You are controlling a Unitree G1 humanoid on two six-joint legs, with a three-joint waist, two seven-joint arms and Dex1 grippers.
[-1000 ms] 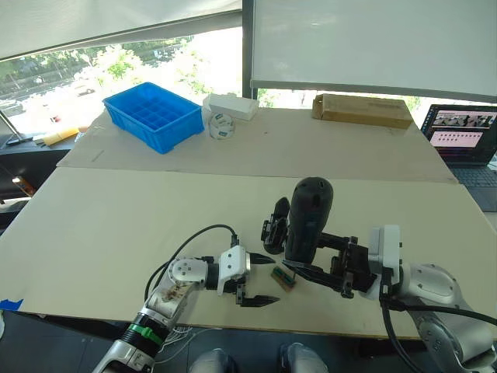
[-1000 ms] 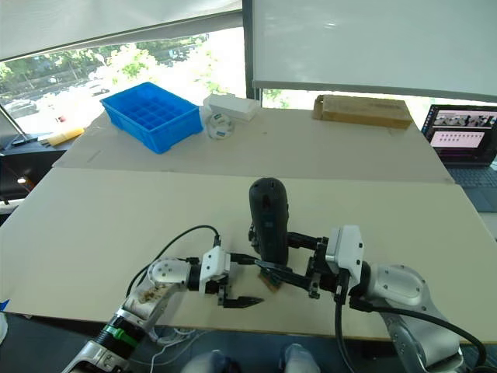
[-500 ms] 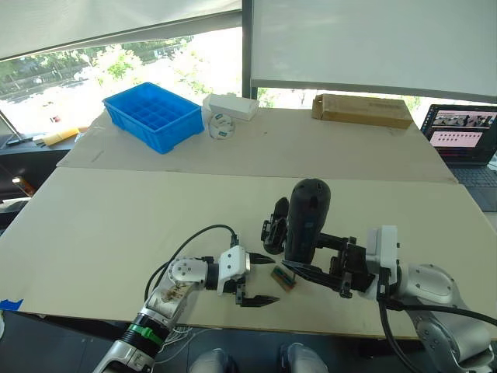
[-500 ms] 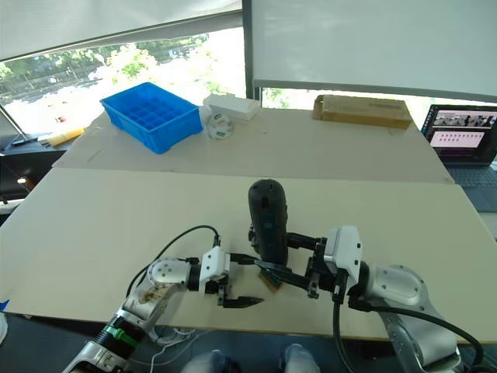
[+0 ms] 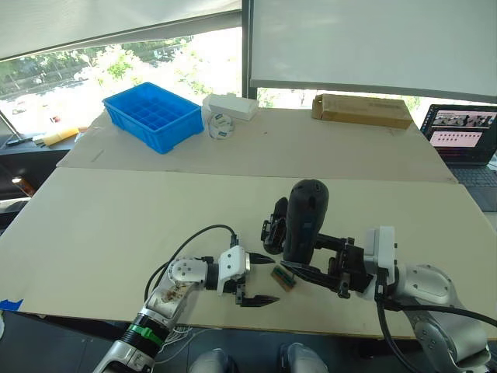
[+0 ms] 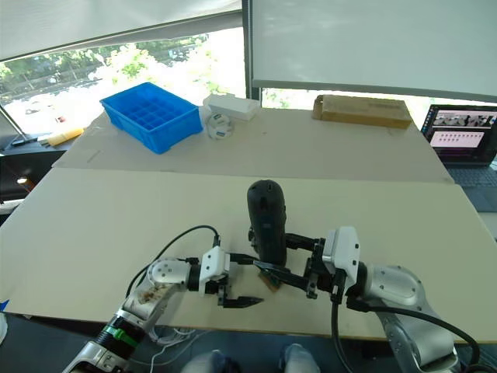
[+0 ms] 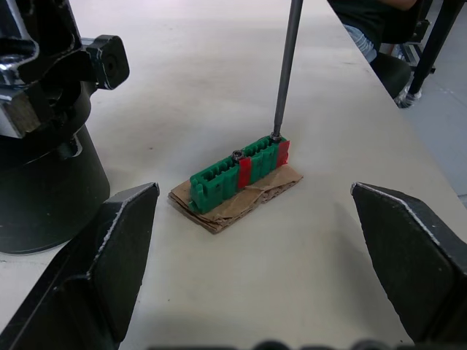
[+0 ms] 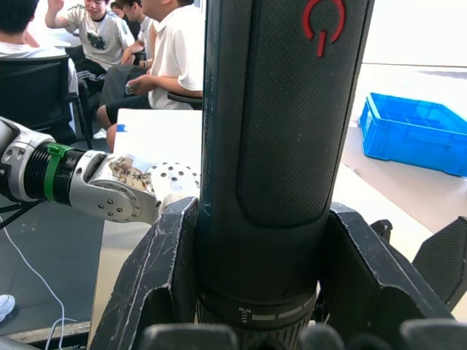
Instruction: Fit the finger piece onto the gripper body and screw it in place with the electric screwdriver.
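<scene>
The electric screwdriver [image 5: 305,219] stands nearly upright near the table's front edge, with my right gripper [image 5: 317,260] shut on its lower barrel; both fingers [image 8: 157,281] hug it. Its thin bit [image 7: 286,69] comes down onto the red end of a small green-and-brown block [image 7: 237,172]. The gripper body [image 5: 275,225] sits just behind and left of the screwdriver, partly covered by it, and looms beside the block [image 7: 40,124]. My left gripper [image 5: 266,280] rests open on the table, its fingers [image 7: 124,255] spread either side of the block without touching it. The finger piece is hidden.
A blue compartment bin [image 5: 153,115], a white box [image 5: 231,106] and a tape roll [image 5: 220,126] stand at the back left. A cardboard box [image 5: 362,109] lies at the back, a laptop [image 5: 462,136] at the far right. Seated people [image 8: 146,51] are beyond the front edge.
My right gripper has stayed in place with the screwdriver. The left arm, block and gripper body have stayed put.
</scene>
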